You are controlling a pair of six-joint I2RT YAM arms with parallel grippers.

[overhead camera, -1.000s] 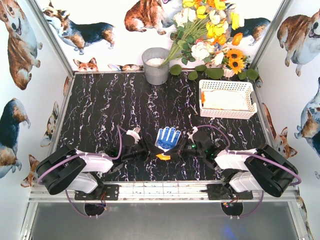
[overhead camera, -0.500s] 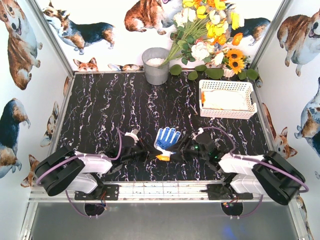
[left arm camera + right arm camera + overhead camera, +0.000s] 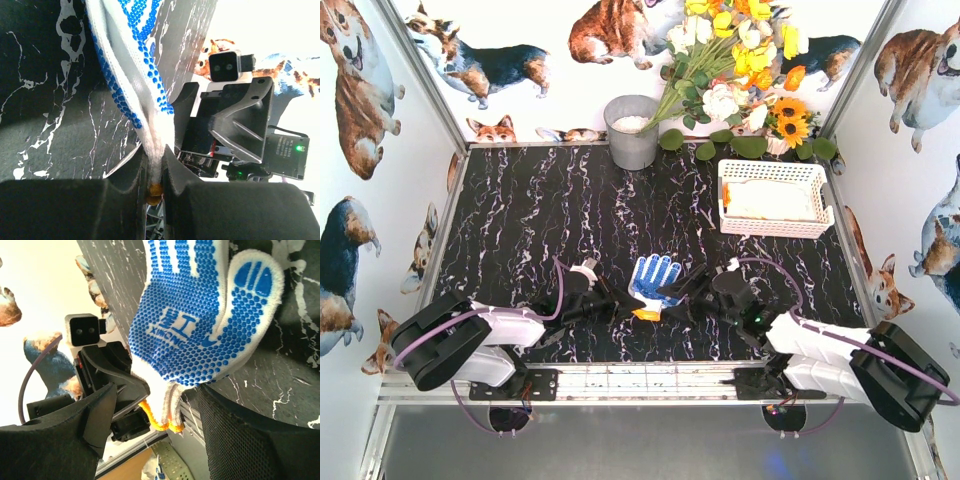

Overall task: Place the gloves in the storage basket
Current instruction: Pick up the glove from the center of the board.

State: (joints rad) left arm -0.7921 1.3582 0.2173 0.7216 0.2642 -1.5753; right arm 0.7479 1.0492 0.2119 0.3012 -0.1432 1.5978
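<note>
— Since a second ago the blue-palmed glove [image 3: 655,278] is barely shifted, while the right arm [image 3: 820,345] is swung out toward the near right corner.
— How is the glove held?
— Its orange cuff is pinched between the fingers of the left gripper [image 3: 154,170], near the table's [image 3: 520,220] front edge, palm up.
— And the right gripper [image 3: 165,407]?
— It is spread, with one finger at each side of the cuff. The storage basket [image 3: 775,228] is set well apart at the far right, with pale gloves [image 3: 765,200] laid in it.

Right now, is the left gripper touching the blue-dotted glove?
Touching. The left wrist view shows the left gripper with both fingers pinching the cuff of the blue-dotted glove.
</note>
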